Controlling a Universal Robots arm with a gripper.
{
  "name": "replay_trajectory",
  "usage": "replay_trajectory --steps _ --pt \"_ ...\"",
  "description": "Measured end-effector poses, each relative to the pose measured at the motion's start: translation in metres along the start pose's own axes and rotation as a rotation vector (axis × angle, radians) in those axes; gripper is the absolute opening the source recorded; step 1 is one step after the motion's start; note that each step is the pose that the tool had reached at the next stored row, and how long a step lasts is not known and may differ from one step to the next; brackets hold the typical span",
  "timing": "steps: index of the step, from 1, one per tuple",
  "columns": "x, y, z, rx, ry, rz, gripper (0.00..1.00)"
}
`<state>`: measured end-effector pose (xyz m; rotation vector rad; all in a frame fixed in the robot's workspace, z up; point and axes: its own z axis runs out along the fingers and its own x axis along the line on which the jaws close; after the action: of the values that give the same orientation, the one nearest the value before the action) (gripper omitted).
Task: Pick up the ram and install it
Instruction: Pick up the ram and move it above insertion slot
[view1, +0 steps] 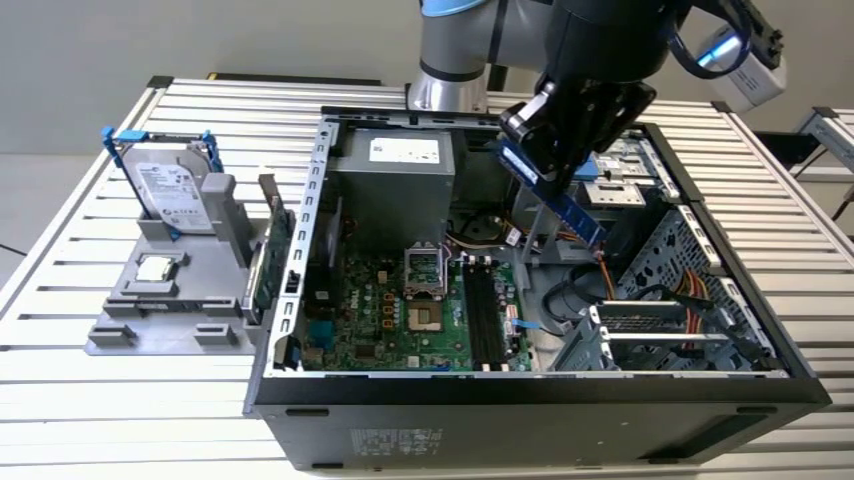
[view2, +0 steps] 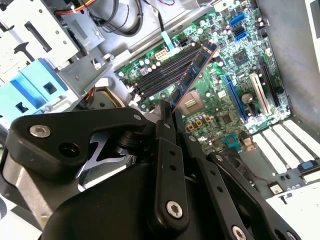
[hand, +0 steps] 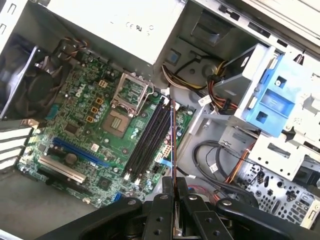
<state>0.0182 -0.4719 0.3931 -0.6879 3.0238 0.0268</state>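
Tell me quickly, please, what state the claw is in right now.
Claw: shut on the ram, holding it above the motherboard inside the open case.

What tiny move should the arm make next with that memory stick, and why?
Probably ease it down toward the board: the jaws hold the ram tilted in the air over the open case, clear of the black memory slots, so closing that gap while levelling it seems sensible.
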Motion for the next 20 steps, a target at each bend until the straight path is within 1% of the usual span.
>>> replay_trajectory --steps 14,20 --pt "0.0000 0.0000 0.0000 0.0050 -0.0009 0.113 0.00" --pt "0.0000 0.0000 0.0000 0.0065 -0.0011 0.146 0.00"
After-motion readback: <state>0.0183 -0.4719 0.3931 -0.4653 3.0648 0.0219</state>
